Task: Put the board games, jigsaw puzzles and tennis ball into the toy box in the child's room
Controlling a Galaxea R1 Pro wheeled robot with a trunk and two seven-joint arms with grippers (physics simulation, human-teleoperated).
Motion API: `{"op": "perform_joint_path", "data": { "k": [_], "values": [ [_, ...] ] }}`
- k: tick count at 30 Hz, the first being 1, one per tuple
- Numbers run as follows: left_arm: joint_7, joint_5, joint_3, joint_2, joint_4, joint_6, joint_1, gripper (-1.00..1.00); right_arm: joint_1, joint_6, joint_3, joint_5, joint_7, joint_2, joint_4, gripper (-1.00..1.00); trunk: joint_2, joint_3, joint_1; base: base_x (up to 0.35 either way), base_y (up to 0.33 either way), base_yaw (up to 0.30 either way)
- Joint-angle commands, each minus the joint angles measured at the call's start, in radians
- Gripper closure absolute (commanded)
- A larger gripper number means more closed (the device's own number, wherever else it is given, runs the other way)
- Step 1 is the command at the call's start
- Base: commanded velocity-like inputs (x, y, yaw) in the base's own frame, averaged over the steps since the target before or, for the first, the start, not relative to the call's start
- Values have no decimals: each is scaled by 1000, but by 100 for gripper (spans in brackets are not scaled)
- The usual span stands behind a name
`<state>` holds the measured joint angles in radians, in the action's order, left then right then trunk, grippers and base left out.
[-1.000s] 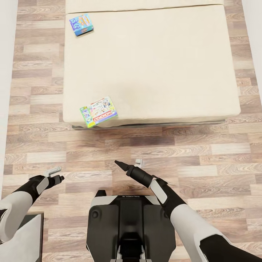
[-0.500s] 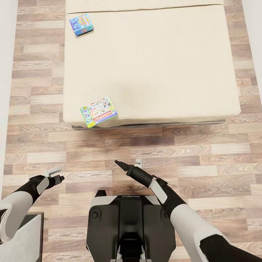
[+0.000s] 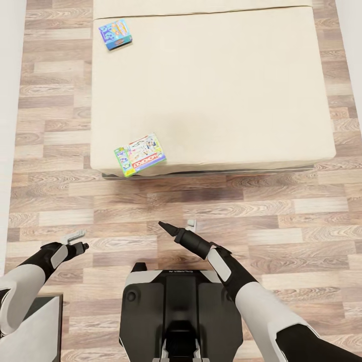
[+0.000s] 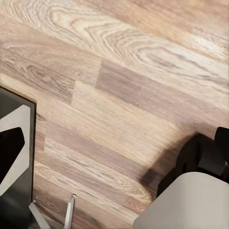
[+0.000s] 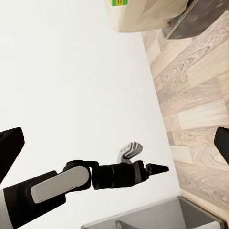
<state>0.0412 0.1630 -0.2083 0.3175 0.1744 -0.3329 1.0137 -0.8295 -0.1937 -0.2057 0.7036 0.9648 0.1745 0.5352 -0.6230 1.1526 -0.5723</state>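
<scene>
The bed (image 3: 211,85) carries both board games: one (image 3: 140,154) at its near left corner, partly overhanging the edge, the other (image 3: 116,33) along the left edge toward the far end. A clumsy reach could knock the near box to the floor. Both grippers — left (image 3: 76,240) and right (image 3: 177,225) — hang spread and empty, well short.

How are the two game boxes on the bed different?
The Monopoly box is bigger and lies at the bed's near corner; the blue box looks smaller and lies at the far corner. The Monopoly box is mostly white and green; the other is light blue. Both lie flat on the bed.
</scene>
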Motion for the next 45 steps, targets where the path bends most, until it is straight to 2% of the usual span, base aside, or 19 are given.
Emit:
{"op": "perform_joint_path", "data": {
  "k": [1,41,43,45],
  "values": [
    [4,10,0,0,2,-6,0,-100,0,-10,-1,10,2,0,-1,-100,-1,1,0,0,30,0],
    [6,10,1,-4,2,-7,-1,-100,0,-7,0,9,2,0,0,-100,-1,1,0,18,59,0],
    [6,11,1,-4,2,-7,-1,-100,0,-3,1,9,2,0,-2,-100,-1,1,0,1,1,0],
    [6,12,0,-5,1,-8,-1,-100,0,32,1,11,-1,0,-6,-100,-1,1,0,0,0,0]
  ]
}}
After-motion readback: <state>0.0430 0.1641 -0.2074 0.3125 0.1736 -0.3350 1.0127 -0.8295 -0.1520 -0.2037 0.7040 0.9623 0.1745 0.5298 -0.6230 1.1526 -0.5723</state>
